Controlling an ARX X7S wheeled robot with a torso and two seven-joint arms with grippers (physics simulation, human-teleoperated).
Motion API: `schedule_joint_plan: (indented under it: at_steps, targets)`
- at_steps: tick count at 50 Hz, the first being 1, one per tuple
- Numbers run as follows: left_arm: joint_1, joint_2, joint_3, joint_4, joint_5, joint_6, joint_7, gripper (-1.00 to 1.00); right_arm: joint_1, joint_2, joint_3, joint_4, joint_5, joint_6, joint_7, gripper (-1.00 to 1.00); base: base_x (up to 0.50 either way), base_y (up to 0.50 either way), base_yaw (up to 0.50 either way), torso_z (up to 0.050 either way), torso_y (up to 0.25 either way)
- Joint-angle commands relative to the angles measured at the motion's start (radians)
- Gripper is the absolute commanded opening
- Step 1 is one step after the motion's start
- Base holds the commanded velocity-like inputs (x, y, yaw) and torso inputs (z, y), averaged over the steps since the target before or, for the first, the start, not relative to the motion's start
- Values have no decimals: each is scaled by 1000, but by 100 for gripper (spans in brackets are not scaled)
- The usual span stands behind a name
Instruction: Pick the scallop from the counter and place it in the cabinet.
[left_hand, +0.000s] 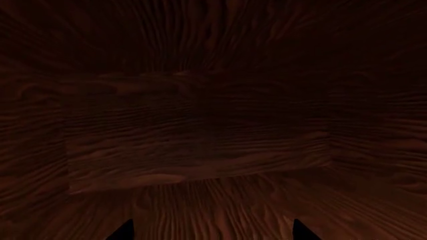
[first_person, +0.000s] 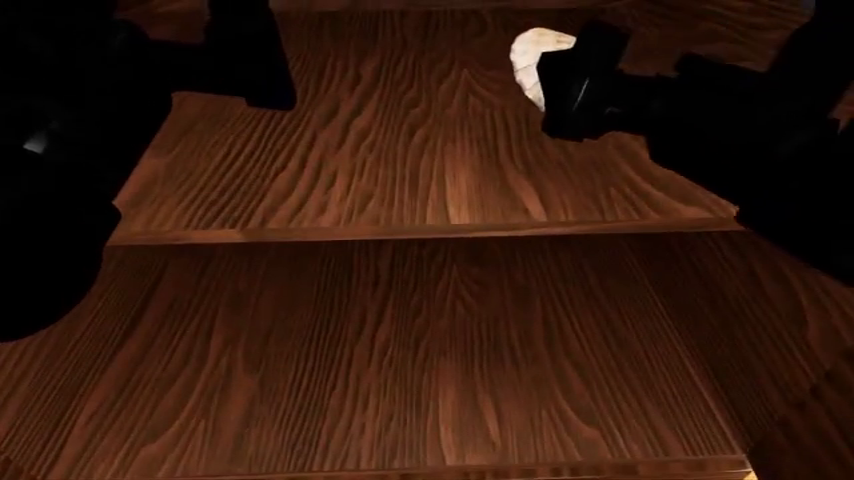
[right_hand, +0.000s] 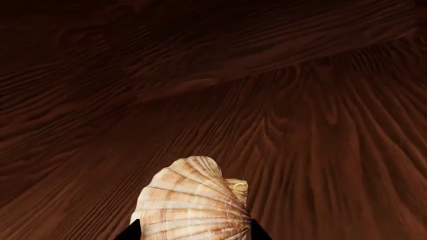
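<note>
Right wrist view only: scallop (right_hand: 193, 202) ribs.

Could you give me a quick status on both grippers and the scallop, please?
Right gripper shut on the scallop, inside the cabinet over a shelf. Left gripper open, empty, also inside. Nothing in the way.

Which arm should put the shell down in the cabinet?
The right one. Its gripper is shut on the scallop and already reaches over the cabinet shelf. The left gripper is open and holds nothing, so it cannot do this step.
</note>
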Motion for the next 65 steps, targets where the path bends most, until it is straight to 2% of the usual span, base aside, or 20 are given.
schedule_joint_plan:
  at_steps: [1,29,65]
  targets:
    - [21,-6,1,-4,11,13,9,100,-31,-11,-18,25,13,11,-21,-100,0,0,0,0,0]
    - [51,-13,8,-10,29,35,20,100,-105,-68,-83,157,-246,-11,-260,-100,0,0,0,0,0]
    - [85,-22,17,-22,53,62,36,100,-114,-138,-181,331,-449,-65,-425,-100,0,0,0,0,0]
